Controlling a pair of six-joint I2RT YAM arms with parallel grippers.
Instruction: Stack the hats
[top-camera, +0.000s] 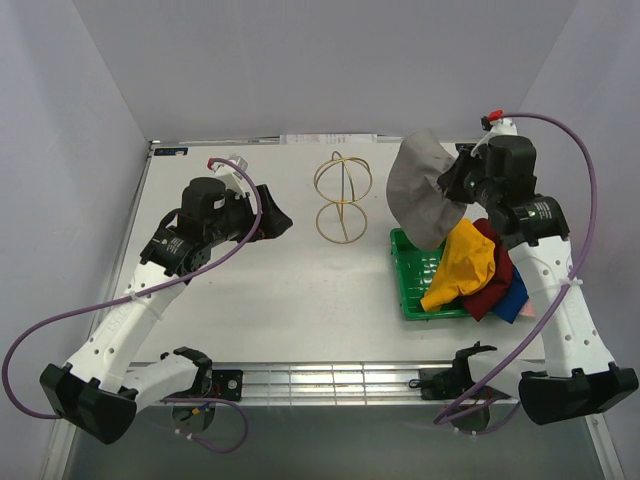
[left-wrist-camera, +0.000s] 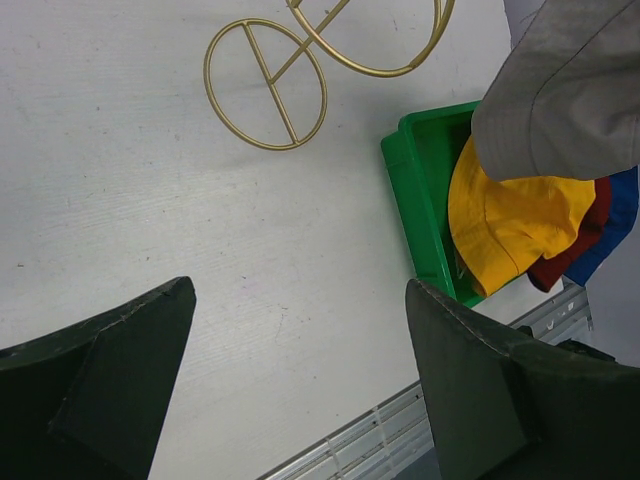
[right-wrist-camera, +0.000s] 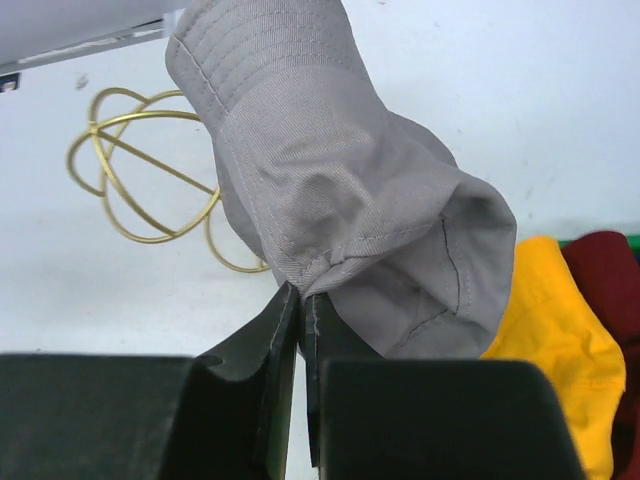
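Grey hat (right-wrist-camera: 340, 190) in right gripper (right-wrist-camera: 301, 300)

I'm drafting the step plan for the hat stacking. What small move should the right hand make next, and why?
Probably swing the soft grey fabric bucket hat left toward the bare gold wire-frame stand. The right hand is shut on the hat's edge, and the hat hangs lifted over the green plastic tray.

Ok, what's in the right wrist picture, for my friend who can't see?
The right gripper pinches a fold of a grey bucket hat filling the middle. Behind: a gold wire stand at left on the white table, a yellow hat and dark red hat at right.
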